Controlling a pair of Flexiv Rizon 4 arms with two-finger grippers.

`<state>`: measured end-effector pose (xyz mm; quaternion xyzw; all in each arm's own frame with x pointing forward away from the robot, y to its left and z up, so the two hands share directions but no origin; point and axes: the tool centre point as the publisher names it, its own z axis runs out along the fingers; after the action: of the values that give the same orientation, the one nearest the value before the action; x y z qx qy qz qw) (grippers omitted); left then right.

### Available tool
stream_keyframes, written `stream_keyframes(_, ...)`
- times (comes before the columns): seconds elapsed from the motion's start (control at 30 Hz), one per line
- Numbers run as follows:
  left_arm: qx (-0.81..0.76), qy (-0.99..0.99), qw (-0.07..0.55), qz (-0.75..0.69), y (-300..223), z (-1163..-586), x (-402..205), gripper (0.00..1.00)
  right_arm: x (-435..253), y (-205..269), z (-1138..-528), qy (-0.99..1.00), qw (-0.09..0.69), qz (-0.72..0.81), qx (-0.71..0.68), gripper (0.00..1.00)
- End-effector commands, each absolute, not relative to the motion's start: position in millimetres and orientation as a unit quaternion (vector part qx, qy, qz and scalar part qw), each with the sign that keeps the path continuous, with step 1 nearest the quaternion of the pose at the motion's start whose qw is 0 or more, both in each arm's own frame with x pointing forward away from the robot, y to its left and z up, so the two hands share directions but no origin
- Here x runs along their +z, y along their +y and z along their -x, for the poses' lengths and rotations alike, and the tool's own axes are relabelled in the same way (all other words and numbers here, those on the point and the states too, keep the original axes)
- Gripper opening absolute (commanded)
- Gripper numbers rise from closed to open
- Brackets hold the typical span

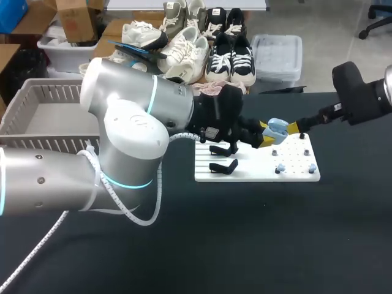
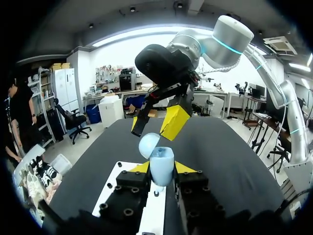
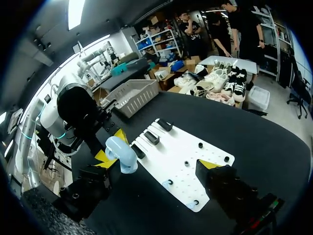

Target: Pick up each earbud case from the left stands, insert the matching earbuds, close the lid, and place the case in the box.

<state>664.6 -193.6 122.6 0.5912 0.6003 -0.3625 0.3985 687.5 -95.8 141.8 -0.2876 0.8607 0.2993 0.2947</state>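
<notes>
A light blue earbud case [image 1: 277,127] with its lid open hangs above the white board [image 1: 257,171]. My left gripper [image 1: 267,135] is shut on it, and in the left wrist view the case [image 2: 161,166] stands upright between its yellow tips. My right gripper [image 1: 293,128] is open right beside the case, its fingers [image 2: 173,122] spread wide just over the lid. In the right wrist view the case [image 3: 122,154] sits near one of the two fingers, not between them. Two black stands [image 1: 223,158] on the board's left side are empty. Small blue earbuds [image 1: 280,167] lie on the board's right part.
A grey basket [image 1: 43,116] stands at the table's back left. The white board [image 3: 186,152] carries several black pegs [image 3: 199,145] and two earbuds [image 3: 167,182] near its front edge. Dark tabletop surrounds the board. My left arm's bulky elbow [image 1: 122,135] covers the table's left middle.
</notes>
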Motion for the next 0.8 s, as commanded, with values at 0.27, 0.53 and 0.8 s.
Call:
stream_keyframes(0.27, -0.368, 0.599, 0.412, -0.580, -184.3, -659.6, 122.1, 0.00, 155.9, -125.4, -684.3, 0.867, 0.318, 0.266, 0.277, 1.00)
stream_keyframes(0.53, -0.388, 0.572, 0.457, -0.560, -168.3, -659.7, 138.5, 0.00, 152.0, -156.0, -675.0, 0.889, 0.305, 0.238, 0.246, 1.00)
stream_keyframes(0.8, -0.397, 0.551, 0.486, -0.550, -158.1, -659.5, 143.4, 0.00, 147.6, -169.4, -670.6, 0.906, 0.279, 0.227, 0.225, 1.00)
